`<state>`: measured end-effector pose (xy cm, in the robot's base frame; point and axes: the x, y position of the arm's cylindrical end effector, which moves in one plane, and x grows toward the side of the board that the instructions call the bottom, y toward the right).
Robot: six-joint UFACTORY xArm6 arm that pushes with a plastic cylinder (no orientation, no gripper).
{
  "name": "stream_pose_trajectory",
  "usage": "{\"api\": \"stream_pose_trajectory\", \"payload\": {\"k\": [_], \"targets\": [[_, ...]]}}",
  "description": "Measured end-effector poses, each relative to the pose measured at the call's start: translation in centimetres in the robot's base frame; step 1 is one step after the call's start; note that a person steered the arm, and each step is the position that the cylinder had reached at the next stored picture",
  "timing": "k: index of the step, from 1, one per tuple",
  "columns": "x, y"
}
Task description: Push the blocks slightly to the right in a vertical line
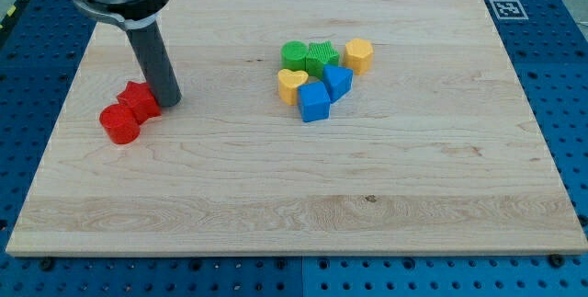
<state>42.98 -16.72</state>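
Two red blocks sit at the view's left: my tip (pixel 168 101) touches the red star (pixel 139 100); red cylinder (pixel 119 123) just below-left. No hand fitted; state cannot be told. Six-block cluster (pixel 319 78), green, yellow, blue, lies mid-counter (pixel 276 196), well apart.

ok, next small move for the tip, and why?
Probably ease my tip toward the view's left, round the red star block and red cylinder. It sits at the star's right edge, so a rightward push cannot start there. The green, yellow and blue blocks lie well to the right.
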Motion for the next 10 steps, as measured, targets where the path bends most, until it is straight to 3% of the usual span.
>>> {"api": "stream_pose_trajectory", "payload": {"k": [1,2,4,5,10], "targets": [[-2.0,0.0],[-6.1,-3.6],[-4.8,-12.7],[0.2,-12.0],[3.1,-5.4]]}}
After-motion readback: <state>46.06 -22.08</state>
